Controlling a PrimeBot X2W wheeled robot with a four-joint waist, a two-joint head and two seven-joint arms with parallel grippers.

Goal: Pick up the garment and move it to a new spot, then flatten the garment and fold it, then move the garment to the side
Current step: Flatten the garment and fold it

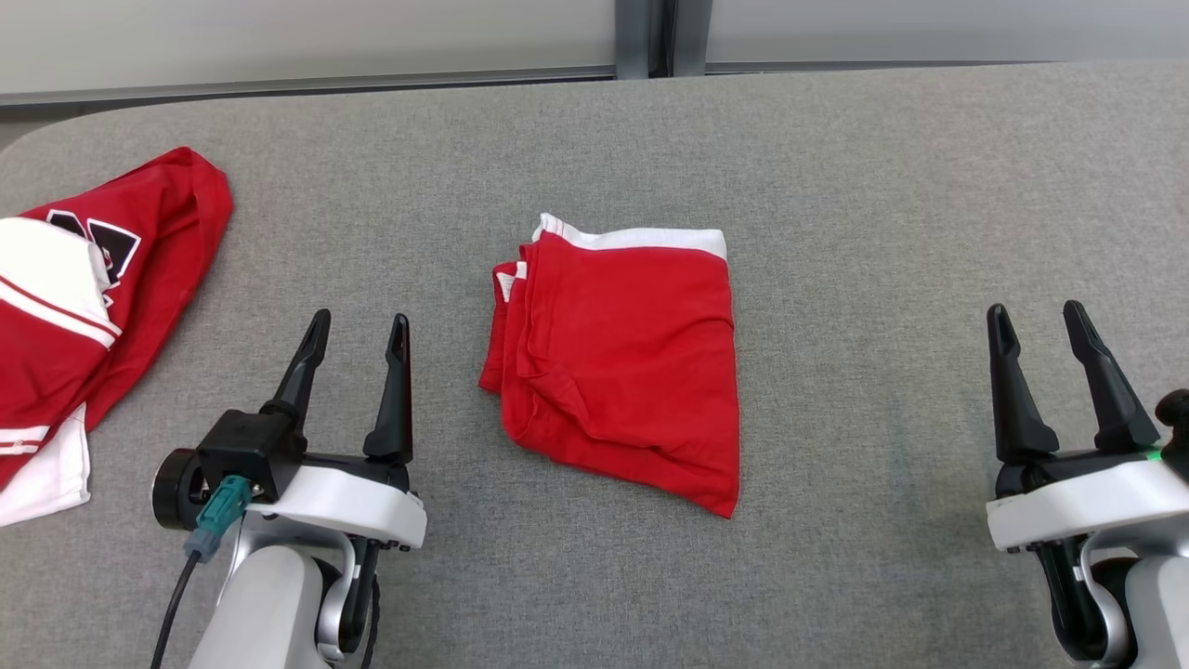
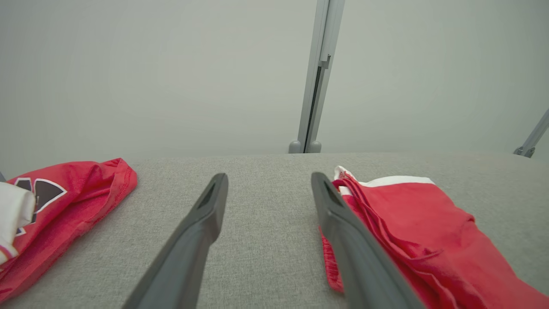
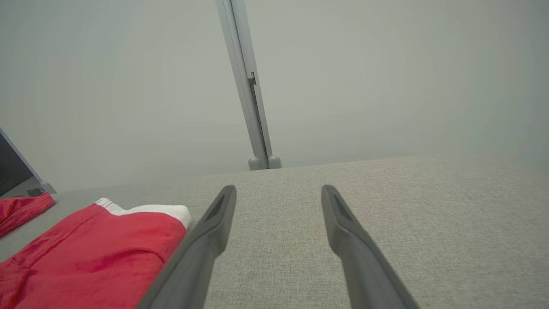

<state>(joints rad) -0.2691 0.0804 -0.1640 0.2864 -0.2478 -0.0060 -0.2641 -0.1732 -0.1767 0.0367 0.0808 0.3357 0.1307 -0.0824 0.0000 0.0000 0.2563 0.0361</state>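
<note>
In your head view, the folded red garment lies near the middle of the grey table, a white band along its far edge and stacked fold edges on its left side. Its near right corner comes to a point toward you. The left gripper sits just left of it, fingers spread and holding nothing. The right gripper is well apart on the right, fingers likewise spread and empty. Between the garment and the right gripper you have a broad bare stretch of table, and more bare cloth runs beyond the garment to the table's far edge. On the left, a red and white jersey lies crumpled by the rounded far corner and runs off the picture's left side, so room there is tighter.

In your left wrist view, the spread fingers frame bare table. The garment's layered left edge lies just beside the right-hand finger; you cannot tell whether they touch. The jersey lies off to the left, apart from the fingers. The table's far edge meets a pale wall with a grey post.

In your right wrist view, the open fingers point over bare table, which stretches clear to the right. The garment's white-banded corner sits just left of the left-hand finger.
</note>
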